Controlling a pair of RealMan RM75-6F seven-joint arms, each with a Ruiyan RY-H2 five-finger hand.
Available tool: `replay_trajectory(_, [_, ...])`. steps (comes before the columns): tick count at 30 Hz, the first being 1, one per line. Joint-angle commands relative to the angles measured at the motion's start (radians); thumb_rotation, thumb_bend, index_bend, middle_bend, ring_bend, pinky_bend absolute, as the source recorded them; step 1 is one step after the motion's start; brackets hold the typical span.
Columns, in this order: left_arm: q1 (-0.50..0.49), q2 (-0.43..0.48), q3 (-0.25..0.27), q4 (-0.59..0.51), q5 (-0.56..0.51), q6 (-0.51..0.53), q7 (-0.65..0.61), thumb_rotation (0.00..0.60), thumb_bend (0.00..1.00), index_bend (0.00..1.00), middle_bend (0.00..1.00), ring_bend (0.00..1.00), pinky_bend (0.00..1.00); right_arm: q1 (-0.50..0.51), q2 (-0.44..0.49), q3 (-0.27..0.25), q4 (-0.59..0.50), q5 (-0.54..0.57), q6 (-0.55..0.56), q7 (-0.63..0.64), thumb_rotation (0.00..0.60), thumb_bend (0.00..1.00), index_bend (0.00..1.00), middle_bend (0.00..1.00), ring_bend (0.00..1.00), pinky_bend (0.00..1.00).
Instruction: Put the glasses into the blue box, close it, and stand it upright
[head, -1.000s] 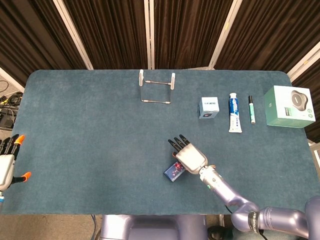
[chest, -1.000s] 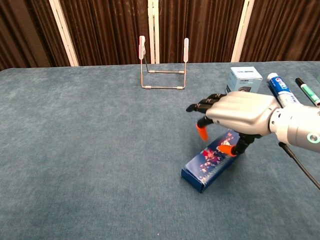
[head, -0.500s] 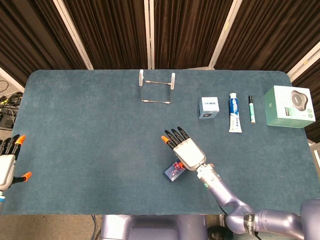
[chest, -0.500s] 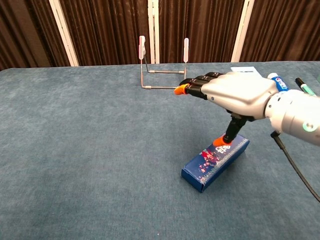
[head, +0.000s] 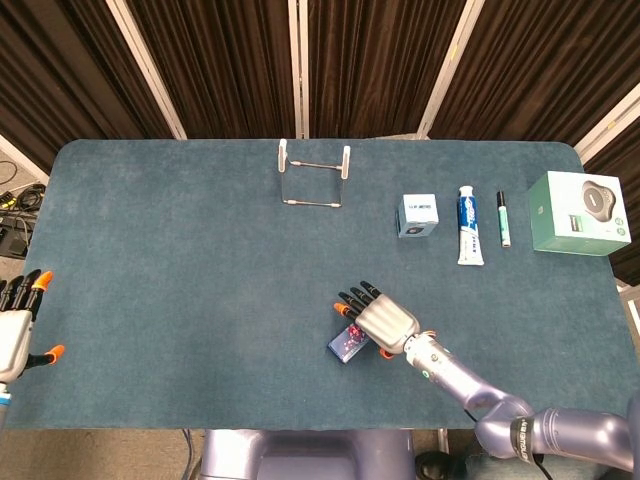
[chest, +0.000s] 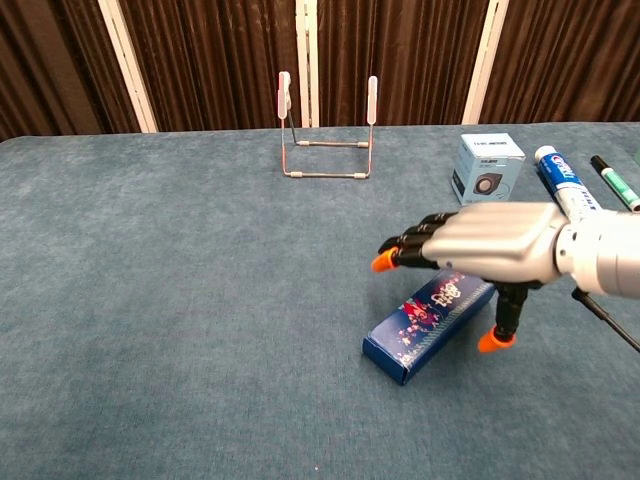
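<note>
The blue box (chest: 430, 316) lies flat and closed on the counter (head: 180, 260), near the front edge and a little right of the middle, its long side running on a slant. Its top face carries a red and white print. The glasses cannot be seen in either view.

The right robot hand (chest: 487, 247) hovers over the back end of the box, palm down. Its fingers (chest: 405, 250) are stretched out flat and close together, reaching past the box toward the left edge, and the thumb (chest: 504, 321) points down just beside the box's right side. It holds nothing, and whether the thumb touches the box cannot be told. In the head view the same hand (head: 384, 320) covers the box's far right part.

The left robot hand (head: 18, 322) is at the left edge of the counter near the front corner, fingers spread wide and empty.

Toward the back edge, about the middle, stands a wire stand (head: 314, 177) with two white uprights. Along the right half, from the middle toward the right edge, lie a small blue-grey carton (head: 417, 215), a toothpaste tube (head: 469, 224), a green marker (head: 503, 218) and a green box (head: 579, 212) by the right edge.
</note>
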Motion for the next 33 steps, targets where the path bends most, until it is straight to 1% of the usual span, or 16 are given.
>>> replay_trajectory(1, [-0.001, -0.001, -0.001, 0.002, -0.003, -0.003, 0.0, 0.6, 0.0, 0.0, 0.0, 0.0, 0.0, 0.005, -0.03, -0.019, 0.04, -0.041, 0.007, 0.025, 0.6, 0.03, 0.11, 0.01, 0.0, 0.0])
replay_trajectory(2, [-0.002, -0.001, -0.001, 0.004, -0.005, -0.004, 0.0, 0.6, 0.0, 0.0, 0.0, 0.0, 0.0, 0.005, -0.039, -0.023, 0.051, -0.049, 0.007, 0.029, 0.6, 0.05, 0.12, 0.03, 0.0, 0.0])
replay_trajectory(5, [-0.003, -0.001, -0.003, 0.006, -0.009, -0.006, -0.001, 0.6, 0.0, 0.0, 0.0, 0.0, 0.0, 0.004, -0.059, -0.028, 0.079, -0.076, 0.018, 0.05, 0.6, 0.13, 0.21, 0.13, 0.0, 0.0])
replay_trajectory(7, [-0.003, -0.001, -0.004, 0.007, -0.012, -0.007, -0.003, 0.6, 0.0, 0.0, 0.0, 0.0, 0.0, 0.004, -0.068, -0.031, 0.093, -0.09, 0.024, 0.063, 0.6, 0.18, 0.32, 0.23, 0.02, 0.0])
replay_trajectory(10, [-0.003, -0.001, -0.004, 0.009, -0.013, -0.008, -0.004, 0.6, 0.0, 0.0, 0.0, 0.0, 0.0, 0.003, -0.074, -0.033, 0.104, -0.1, 0.027, 0.077, 0.6, 0.23, 0.4, 0.32, 0.06, 0.0])
replay_trajectory(12, [-0.004, -0.002, -0.004, 0.009, -0.014, -0.008, -0.003, 0.6, 0.0, 0.0, 0.0, 0.0, 0.0, 0.001, -0.081, -0.032, 0.113, -0.108, 0.035, 0.088, 0.6, 0.26, 0.43, 0.36, 0.08, 0.0])
replay_trajectory(15, [-0.004, -0.002, -0.004, 0.01, -0.015, -0.009, -0.003, 0.6, 0.0, 0.0, 0.0, 0.0, 0.0, -0.003, -0.088, -0.035, 0.125, -0.12, 0.044, 0.1, 0.6, 0.26, 0.45, 0.36, 0.09, 0.01])
replay_trajectory(17, [-0.004, -0.002, -0.004, 0.009, -0.014, -0.009, -0.003, 0.6, 0.0, 0.0, 0.0, 0.0, 0.0, -0.004, -0.089, -0.037, 0.127, -0.123, 0.046, 0.107, 0.6, 0.26, 0.42, 0.33, 0.09, 0.02])
replay_trajectory(18, [-0.004, -0.002, -0.004, 0.009, -0.015, -0.009, -0.003, 0.6, 0.0, 0.0, 0.0, 0.0, 0.0, -0.005, -0.088, -0.038, 0.127, -0.124, 0.046, 0.109, 0.6, 0.25, 0.38, 0.28, 0.09, 0.02])
replay_trajectory(21, [-0.004, -0.002, -0.004, 0.008, -0.014, -0.009, -0.004, 0.6, 0.0, 0.0, 0.0, 0.0, 0.0, -0.006, -0.082, -0.041, 0.122, -0.123, 0.042, 0.111, 0.6, 0.23, 0.18, 0.08, 0.02, 0.01])
replay_trajectory(22, [-0.004, -0.001, -0.004, 0.008, -0.014, -0.009, -0.003, 0.6, 0.0, 0.0, 0.0, 0.0, 0.0, -0.006, -0.079, -0.041, 0.119, -0.121, 0.041, 0.108, 0.6, 0.23, 0.12, 0.03, 0.0, 0.0])
replay_trajectory(23, [-0.004, -0.001, -0.004, 0.007, -0.013, -0.008, -0.004, 0.6, 0.0, 0.0, 0.0, 0.0, 0.0, -0.008, -0.072, -0.041, 0.112, -0.114, 0.04, 0.103, 0.6, 0.22, 0.08, 0.01, 0.0, 0.0])
replay_trajectory(25, [-0.003, 0.0, -0.003, 0.006, -0.012, -0.007, -0.006, 0.6, 0.0, 0.0, 0.0, 0.0, 0.0, -0.014, -0.057, -0.039, 0.088, -0.101, 0.048, 0.087, 0.6, 0.21, 0.04, 0.0, 0.0, 0.0])
replay_trajectory(28, [-0.002, 0.004, -0.002, 0.001, -0.006, -0.005, -0.011, 0.6, 0.0, 0.0, 0.0, 0.0, 0.0, -0.03, -0.024, -0.038, 0.041, -0.092, 0.078, 0.065, 0.6, 0.21, 0.03, 0.0, 0.0, 0.0])
replay_trajectory(32, [0.006, 0.015, 0.0, -0.008, 0.011, 0.009, -0.029, 0.6, 0.0, 0.0, 0.0, 0.0, 0.0, -0.09, 0.065, -0.043, -0.072, -0.108, 0.194, 0.04, 0.6, 0.2, 0.02, 0.0, 0.0, 0.0])
replay_trajectory(33, [0.008, 0.018, 0.001, -0.009, 0.015, 0.014, -0.032, 0.6, 0.0, 0.0, 0.0, 0.0, 0.0, -0.107, 0.085, -0.044, -0.093, -0.118, 0.227, 0.044, 0.6, 0.17, 0.02, 0.0, 0.0, 0.0])
